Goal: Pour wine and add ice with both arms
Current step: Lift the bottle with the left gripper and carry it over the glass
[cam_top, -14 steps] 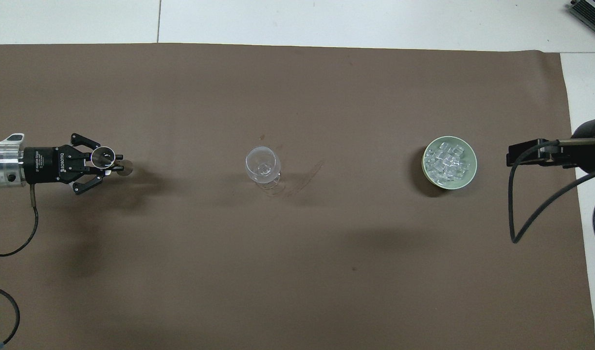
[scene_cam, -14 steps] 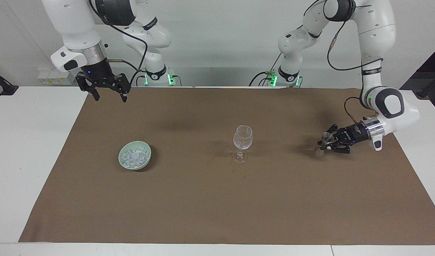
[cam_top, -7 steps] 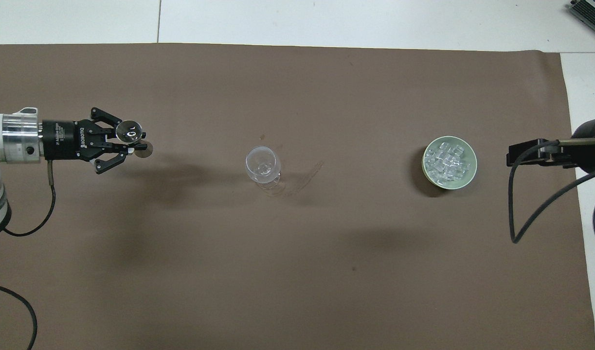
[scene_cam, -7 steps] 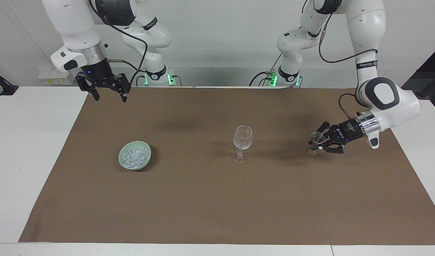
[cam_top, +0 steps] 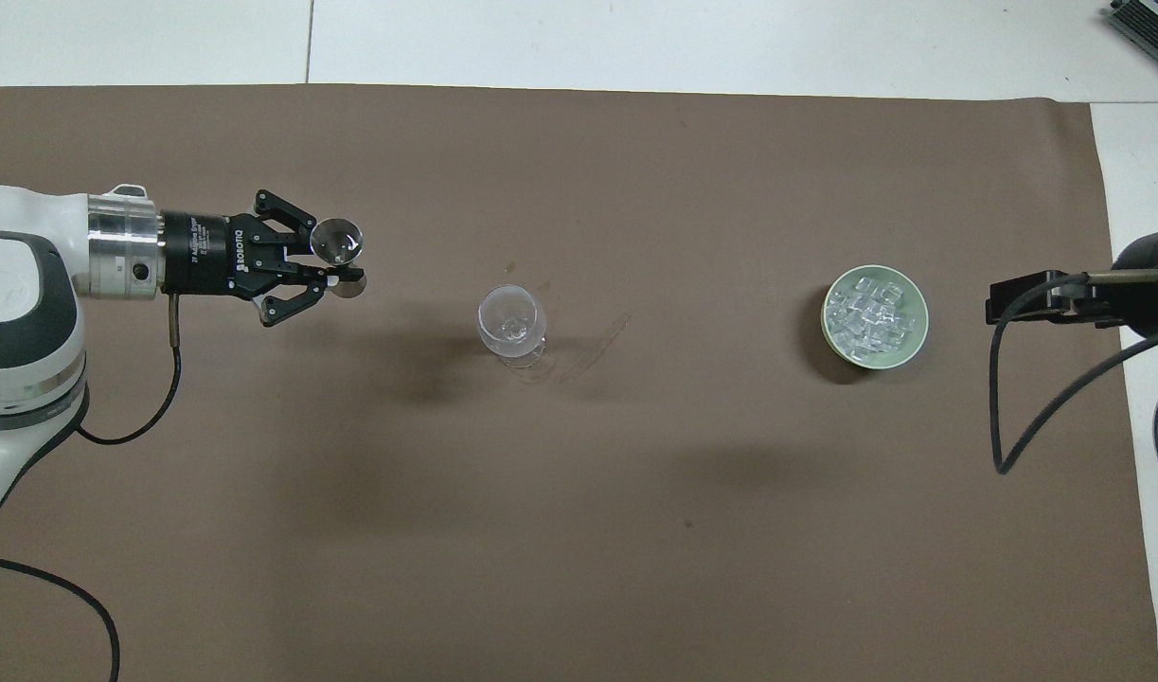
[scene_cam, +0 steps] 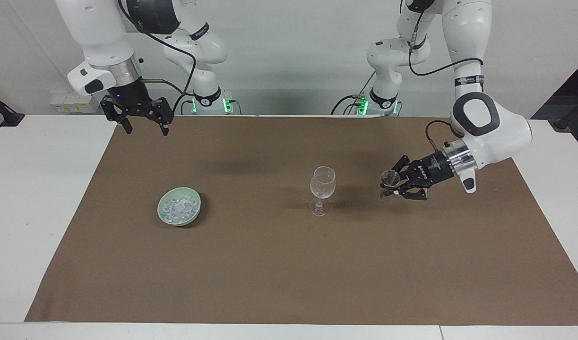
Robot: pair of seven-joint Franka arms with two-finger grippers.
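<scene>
**Left arm carries a small glass toward the wine glass; right arm waits**

Over the last second the left gripper (scene_cam: 393, 185), clenched on the stem of a small clear stemmed pouring glass (scene_cam: 389, 177), has travelled across the brown table mat (scene_cam: 289, 264) from the left arm's end toward the middle. It is still well short of the tall clear stemmed wine glass (scene_cam: 322, 182), not yet over its rim; pouring appears imminent but not begun. The right gripper (scene_cam: 144, 123), jaws spread and empty, has not moved and waits above the mat's edge. The ice (scene_cam: 179, 208), a heap of small clear cubes, lies in the pale green bowl (scene_cam: 194, 213), to the side of the right gripper and well apart from the left one.
</scene>
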